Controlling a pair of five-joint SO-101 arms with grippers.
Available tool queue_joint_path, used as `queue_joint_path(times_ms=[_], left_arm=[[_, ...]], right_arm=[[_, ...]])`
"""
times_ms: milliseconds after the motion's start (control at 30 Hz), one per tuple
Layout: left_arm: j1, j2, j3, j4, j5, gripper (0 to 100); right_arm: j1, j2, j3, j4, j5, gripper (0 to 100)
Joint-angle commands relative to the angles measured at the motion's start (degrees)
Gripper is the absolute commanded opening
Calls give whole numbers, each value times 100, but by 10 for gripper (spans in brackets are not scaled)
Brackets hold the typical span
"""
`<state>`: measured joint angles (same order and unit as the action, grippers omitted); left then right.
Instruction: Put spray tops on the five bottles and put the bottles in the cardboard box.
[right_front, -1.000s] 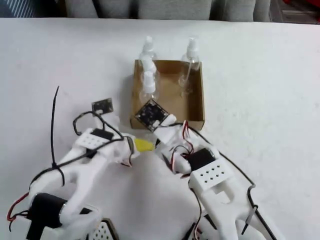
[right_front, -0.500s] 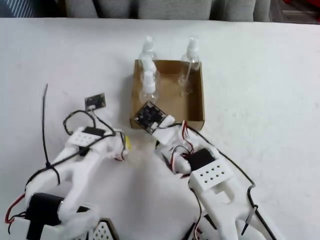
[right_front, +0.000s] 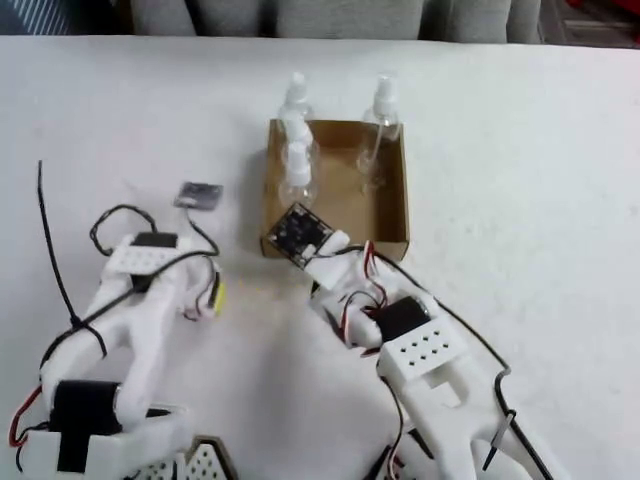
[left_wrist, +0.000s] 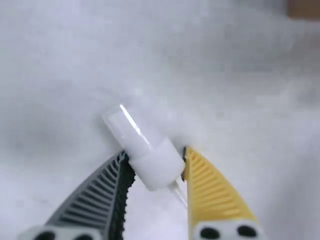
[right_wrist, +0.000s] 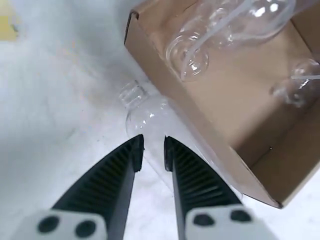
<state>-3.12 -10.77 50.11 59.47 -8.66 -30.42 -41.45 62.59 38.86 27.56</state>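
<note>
The white table (right_front: 520, 150) carried both arms. The open brown cardboard box (right_front: 385, 245) sat mid-table, with clear plastic bottles fitted with white spray tops (right_front: 297, 175) standing inside. One clear uncapped plastic bottle (right_wrist: 150, 117) lay on the table just beside the box's outer wall. The right gripper (right_wrist: 151, 145) hung over it, fingers nearly closed, gripping nothing. The left gripper (left_wrist: 152, 157), well left of the box, was clamped on a white plastic spray top (left_wrist: 145, 150).
</note>
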Motion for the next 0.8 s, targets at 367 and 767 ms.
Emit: queue_joint_path(times_ms=[367, 767], left_arm=[[259, 4, -281, 141, -897, 291], [251, 4, -325, 431, 686, 352]], right_arm=[[233, -145, -35, -57, 79, 41], [233, -145, -35, -57, 88, 41]])
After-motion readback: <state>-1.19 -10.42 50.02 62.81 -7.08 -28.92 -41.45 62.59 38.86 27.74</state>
